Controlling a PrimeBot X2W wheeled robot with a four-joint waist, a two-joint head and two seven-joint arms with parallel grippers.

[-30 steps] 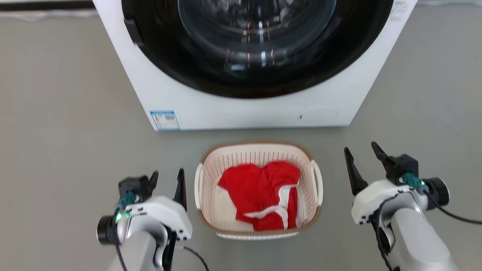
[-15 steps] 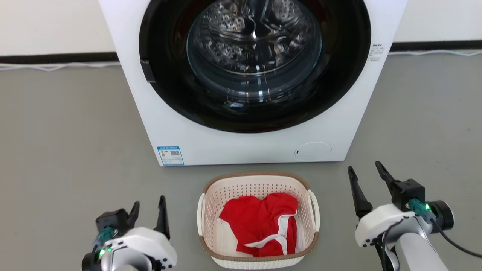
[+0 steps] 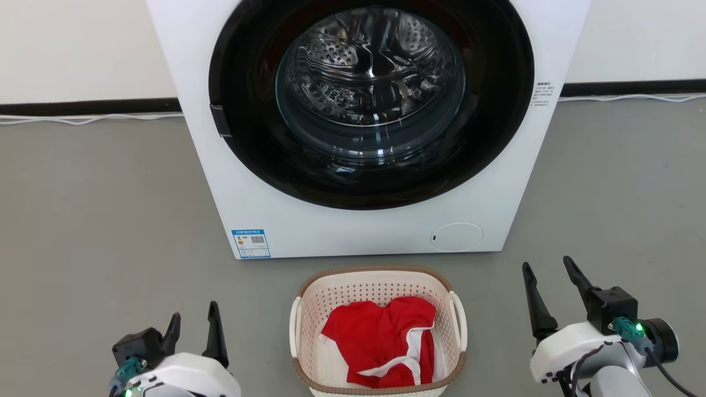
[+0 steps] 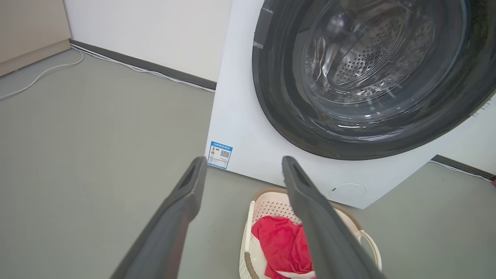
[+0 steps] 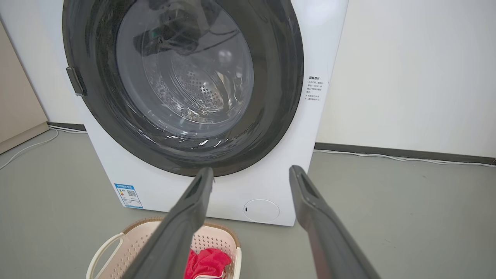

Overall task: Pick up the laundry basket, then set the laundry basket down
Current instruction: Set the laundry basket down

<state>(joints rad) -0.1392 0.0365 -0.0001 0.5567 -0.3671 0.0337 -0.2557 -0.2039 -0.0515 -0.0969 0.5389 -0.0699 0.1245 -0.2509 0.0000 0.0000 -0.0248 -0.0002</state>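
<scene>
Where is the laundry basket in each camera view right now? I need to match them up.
Head view: laundry basket at bottom centre, cut by the lower edge, in front of the washing machine.
Left wrist view: laundry basket at the bottom, right of centre.
Right wrist view: laundry basket at bottom left.
Shared landmark: blue label low on the machine's front.

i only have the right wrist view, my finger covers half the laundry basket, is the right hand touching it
observer: No, the head view shows the right hand off to the right of the laundry basket, with bare floor between them.
operator: where's the left hand
observer: The left hand is off the basket's left side, also apart from it.
operator: holding anything
observer: No, the left wrist view shows its fingers spread with nothing between them.
</scene>
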